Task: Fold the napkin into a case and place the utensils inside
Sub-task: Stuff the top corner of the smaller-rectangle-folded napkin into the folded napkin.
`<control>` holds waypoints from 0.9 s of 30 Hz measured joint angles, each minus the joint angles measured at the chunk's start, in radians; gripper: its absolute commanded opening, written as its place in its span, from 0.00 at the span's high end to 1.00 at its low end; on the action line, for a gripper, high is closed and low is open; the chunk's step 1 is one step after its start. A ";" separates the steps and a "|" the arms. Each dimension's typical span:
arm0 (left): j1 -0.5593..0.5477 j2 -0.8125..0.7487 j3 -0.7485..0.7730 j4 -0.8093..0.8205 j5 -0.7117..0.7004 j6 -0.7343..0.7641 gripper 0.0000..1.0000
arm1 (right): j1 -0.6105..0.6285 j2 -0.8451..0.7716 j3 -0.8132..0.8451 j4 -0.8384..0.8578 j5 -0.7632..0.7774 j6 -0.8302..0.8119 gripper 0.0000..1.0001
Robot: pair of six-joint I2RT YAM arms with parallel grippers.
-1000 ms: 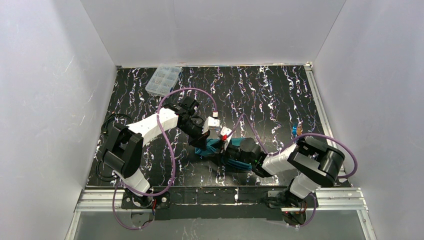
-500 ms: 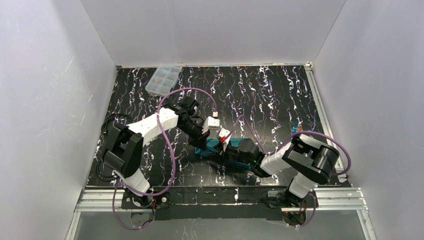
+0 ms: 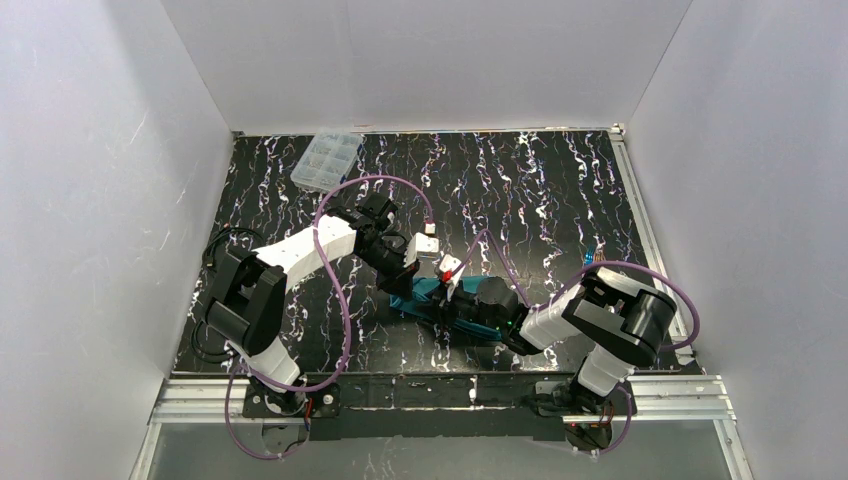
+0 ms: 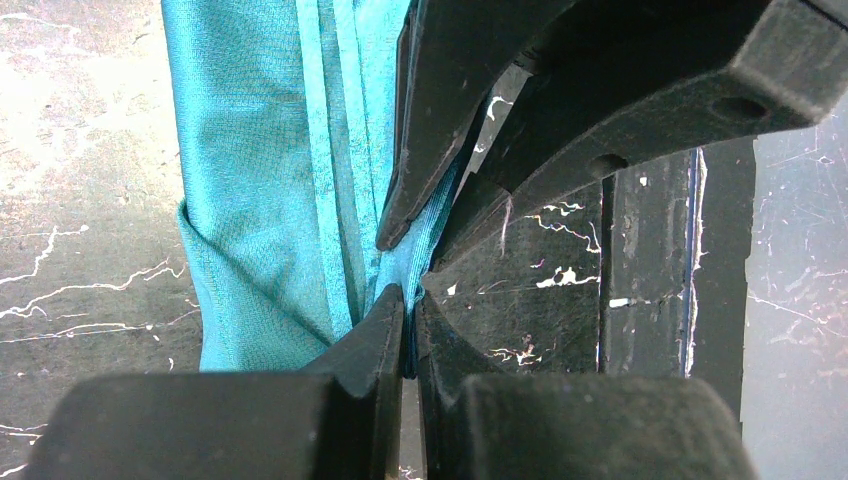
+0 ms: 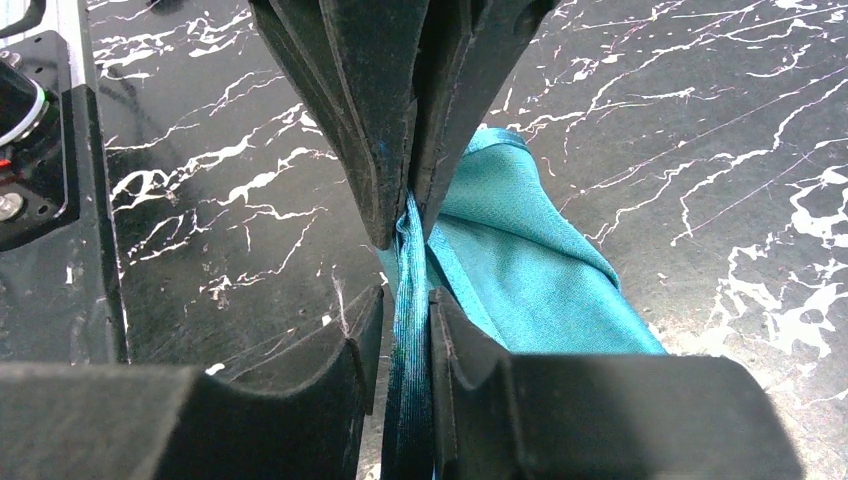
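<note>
Teal napkin (image 5: 520,250), bunched into narrow folds (lighter hem showing)

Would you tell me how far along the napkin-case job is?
Done: the napkin is folded into a narrow layered strip, not yet a case. In hand: left gripper and right gripper both pinch its edge. Left: finish the case, then insert the utensils, lying apart to the right.

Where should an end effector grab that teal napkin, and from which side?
Probably by its stitched hem, from above, straddling it: there the napkin stands up as a thin ridge, while its flatter body lies on the table with nothing to pinch. The left end effector and right end effector grip such edges.
</note>
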 measured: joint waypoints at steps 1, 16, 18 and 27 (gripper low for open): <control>0.000 0.000 0.000 0.000 0.000 0.000 1.00 | 0.000 0.000 0.000 0.001 0.000 0.005 0.72; 0.019 0.003 0.042 -0.009 -0.008 -0.061 0.70 | 0.000 0.011 0.000 0.009 0.012 0.056 0.99; 0.032 0.003 0.067 -0.018 -0.007 -0.082 0.69 | 0.000 0.013 0.000 -0.004 0.019 0.068 0.99; 0.048 0.003 0.075 0.028 -0.081 -0.185 0.78 | 0.000 0.067 -0.006 -0.008 0.077 0.170 0.99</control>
